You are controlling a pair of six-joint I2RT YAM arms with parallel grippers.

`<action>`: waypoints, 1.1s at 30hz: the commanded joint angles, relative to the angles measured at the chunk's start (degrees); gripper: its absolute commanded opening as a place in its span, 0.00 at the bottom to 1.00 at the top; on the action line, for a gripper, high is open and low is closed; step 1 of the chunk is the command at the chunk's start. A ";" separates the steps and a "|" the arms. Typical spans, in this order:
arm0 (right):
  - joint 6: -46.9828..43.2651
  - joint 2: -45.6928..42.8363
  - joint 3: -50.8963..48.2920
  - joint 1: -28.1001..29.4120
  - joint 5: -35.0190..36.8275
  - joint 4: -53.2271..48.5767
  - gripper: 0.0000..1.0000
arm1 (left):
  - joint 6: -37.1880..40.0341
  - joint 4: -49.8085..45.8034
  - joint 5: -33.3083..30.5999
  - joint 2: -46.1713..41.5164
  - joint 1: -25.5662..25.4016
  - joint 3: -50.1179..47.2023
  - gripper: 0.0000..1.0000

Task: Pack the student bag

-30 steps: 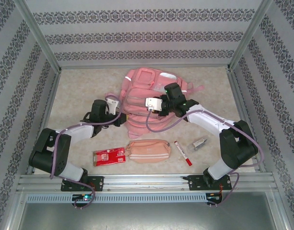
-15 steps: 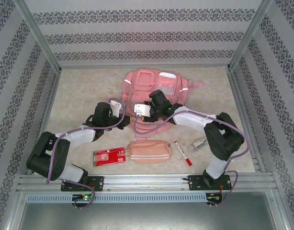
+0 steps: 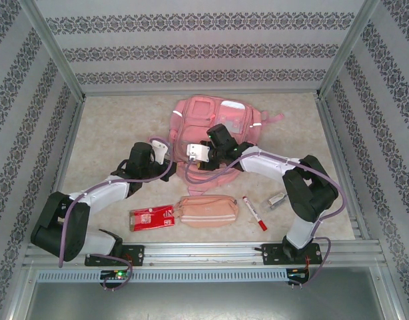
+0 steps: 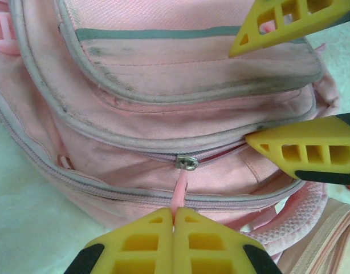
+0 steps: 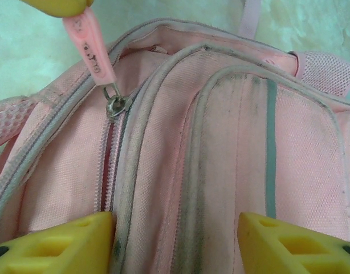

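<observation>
Jaws: left gripper (image 4: 174, 216) pinches zipper pull (image 4: 179, 189), right gripper (image 5: 176, 231) gapes over student bag (image 5: 232, 148).

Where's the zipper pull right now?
Low centre in the left wrist view: the pink zipper pull is pinched in the shut left gripper, on the left side of the bag.

Top overhead; wrist cams close, sharing bag (image 5: 220, 171).
</observation>
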 commanded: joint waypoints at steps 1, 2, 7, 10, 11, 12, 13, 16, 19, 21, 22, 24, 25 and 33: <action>-3.81 -0.07 -0.43 1.06 1.20 -2.61 0.62 | 1.76 -1.92 -1.63 -0.29 -0.49 1.24 0.00; -4.71 0.34 -0.46 1.39 1.65 -2.54 0.62 | 1.76 -1.93 -1.45 -0.32 -0.44 1.29 0.00; -7.94 1.78 -0.70 2.67 3.81 -2.70 0.47 | 1.80 -1.81 -1.31 -0.76 -0.45 1.27 0.00; -10.69 1.77 -1.50 3.28 4.68 -2.17 0.41 | 1.94 -1.80 -1.13 -1.03 -0.44 1.15 0.00; -11.30 1.45 -1.80 3.41 4.44 -1.95 0.41 | 1.94 -1.79 -1.09 -1.11 -0.50 1.18 0.00; -11.42 0.95 -2.28 3.42 3.72 -1.41 0.42 | 1.94 -1.73 -0.98 -1.09 -0.47 1.19 0.00; -10.76 0.12 -2.82 3.29 2.59 -0.44 0.43 | 1.94 -1.66 -0.90 -1.11 -0.44 1.26 0.00; -11.72 -2.77 -4.58 2.80 -3.24 -0.49 0.49 | 1.94 -1.71 -0.60 -1.21 -0.43 1.38 0.00; -12.36 -4.87 -6.02 2.48 -6.29 0.15 0.46 | 2.15 -1.69 0.07 -1.11 -0.43 1.60 0.00; -12.46 -5.04 -6.08 2.37 -5.14 0.25 0.40 | 3.01 -2.25 0.89 -0.86 -0.49 2.15 0.00; -13.23 -4.88 -6.13 2.36 -3.71 0.37 0.37 | 3.99 -3.38 1.12 -0.67 -0.45 2.77 0.03; -14.17 -4.13 -6.19 2.27 0.18 1.45 0.37 | 5.58 -5.35 0.38 -0.76 -0.45 3.89 0.17; -13.80 -3.69 -6.38 2.13 2.29 3.03 0.41 | 6.26 -5.86 0.02 -0.93 -0.48 4.18 0.21; -9.56 -1.77 -5.61 0.37 7.95 6.86 0.50 | 9.40 -6.83 -0.46 -1.00 0.15 7.03 0.33</action>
